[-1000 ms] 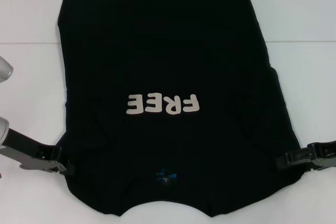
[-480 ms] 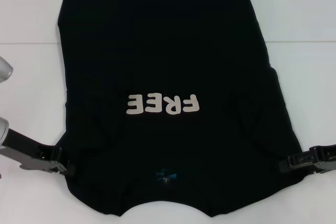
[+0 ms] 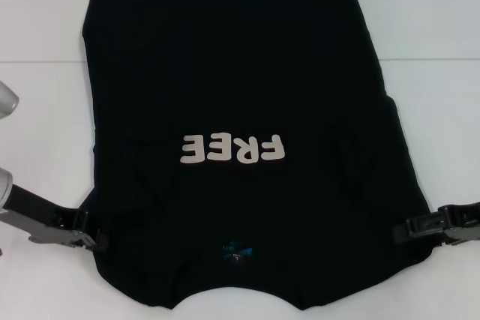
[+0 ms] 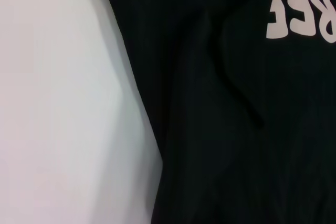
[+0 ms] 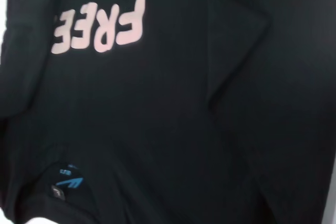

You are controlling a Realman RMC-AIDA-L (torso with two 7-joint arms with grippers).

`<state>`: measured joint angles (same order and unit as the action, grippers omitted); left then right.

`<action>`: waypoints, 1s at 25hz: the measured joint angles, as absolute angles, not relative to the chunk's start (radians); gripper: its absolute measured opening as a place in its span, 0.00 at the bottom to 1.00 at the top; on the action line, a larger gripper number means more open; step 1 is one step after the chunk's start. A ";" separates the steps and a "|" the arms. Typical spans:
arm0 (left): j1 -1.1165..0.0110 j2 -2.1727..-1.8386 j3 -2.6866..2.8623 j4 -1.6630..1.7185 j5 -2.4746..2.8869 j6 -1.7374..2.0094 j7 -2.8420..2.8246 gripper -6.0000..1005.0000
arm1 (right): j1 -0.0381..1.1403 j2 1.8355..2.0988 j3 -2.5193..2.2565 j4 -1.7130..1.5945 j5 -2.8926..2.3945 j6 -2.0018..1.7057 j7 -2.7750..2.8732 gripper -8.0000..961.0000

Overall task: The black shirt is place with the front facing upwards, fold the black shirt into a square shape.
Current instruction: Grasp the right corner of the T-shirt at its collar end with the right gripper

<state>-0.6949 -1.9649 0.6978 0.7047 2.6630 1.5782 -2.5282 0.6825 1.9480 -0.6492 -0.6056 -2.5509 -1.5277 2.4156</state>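
The black shirt (image 3: 240,95) lies flat on the white table (image 3: 45,125), front up, its collar toward me. Both sleeves are folded inward over the body. The cream "FREE" lettering (image 3: 233,149) reads upside down, and a small blue mark (image 3: 234,251) sits near the collar. My left gripper (image 3: 93,235) rests at the shirt's left shoulder edge. My right gripper (image 3: 400,230) rests at the right shoulder edge. The left wrist view shows the shirt (image 4: 236,129) and bare table (image 4: 63,103). The right wrist view shows the lettering (image 5: 100,24) and the blue mark (image 5: 71,182).
White table surface surrounds the shirt on the left, right and far side. A pale seam line (image 3: 427,60) crosses the table behind the shirt's middle. Part of my left arm's grey body (image 3: 6,103) shows at the left edge.
My right gripper drew slightly outward half a second ago and has come back in to the shirt's edge. The folds on the right sleeve shifted a little. The left gripper has barely moved.
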 joint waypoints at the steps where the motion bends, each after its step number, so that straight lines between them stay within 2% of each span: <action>1: -0.695 -1.965 0.698 0.705 2.663 1.579 -2.528 0.03 | 0.683 1.947 -0.649 -0.606 -2.546 -1.529 2.415 0.95; 15: -0.695 -1.964 0.698 0.704 2.663 1.578 -2.528 0.03 | 0.680 1.943 -0.647 -0.607 -2.539 -1.530 2.410 0.90; 21: -0.695 -1.964 0.698 0.704 2.663 1.579 -2.528 0.03 | 0.680 1.942 -0.647 -0.607 -2.513 -1.548 2.403 0.74; 25: -0.693 -1.963 0.698 0.704 2.663 1.578 -2.528 0.03 | 0.678 1.938 -0.655 -0.607 -2.541 -1.532 2.410 0.75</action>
<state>-0.6933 -1.9634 0.6980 0.7043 2.6630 1.5781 -2.5279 0.6780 1.9383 -0.6551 -0.6075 -2.5410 -1.5318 2.4101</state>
